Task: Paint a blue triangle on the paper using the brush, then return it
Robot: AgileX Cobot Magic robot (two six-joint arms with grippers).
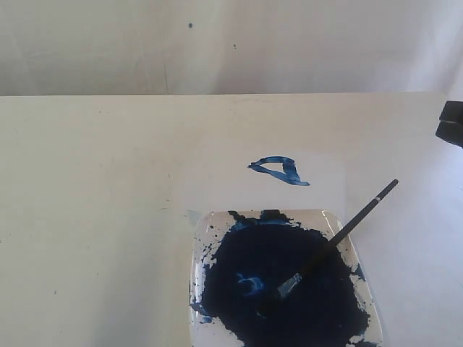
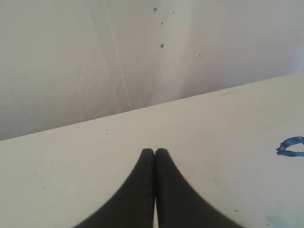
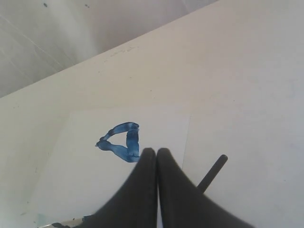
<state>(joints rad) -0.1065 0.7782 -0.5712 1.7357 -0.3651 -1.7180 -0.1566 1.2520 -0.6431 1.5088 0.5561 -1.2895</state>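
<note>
A small rough blue triangle (image 1: pixel 278 170) is painted on the white paper (image 1: pixel 217 181) beyond the tray. The black-handled brush (image 1: pixel 340 235) lies slanted with its tip in the dark blue paint and its handle end sticking out over the tray's right rim; no gripper touches it. In the right wrist view my right gripper (image 3: pixel 156 151) is shut and empty, above the paper (image 3: pixel 71 166), with the triangle (image 3: pixel 119 140) just past its tips and the brush handle end (image 3: pixel 213 171) beside it. My left gripper (image 2: pixel 155 151) is shut and empty over bare table, the triangle's edge (image 2: pixel 290 146) off to one side.
The clear square paint tray (image 1: pixel 206 235) holds a large dark blue paint pool (image 1: pixel 282 285) at the front. A black part of the right arm (image 1: pixel 451 123) shows at the exterior view's right edge. A pale wall rises behind the table's far edge.
</note>
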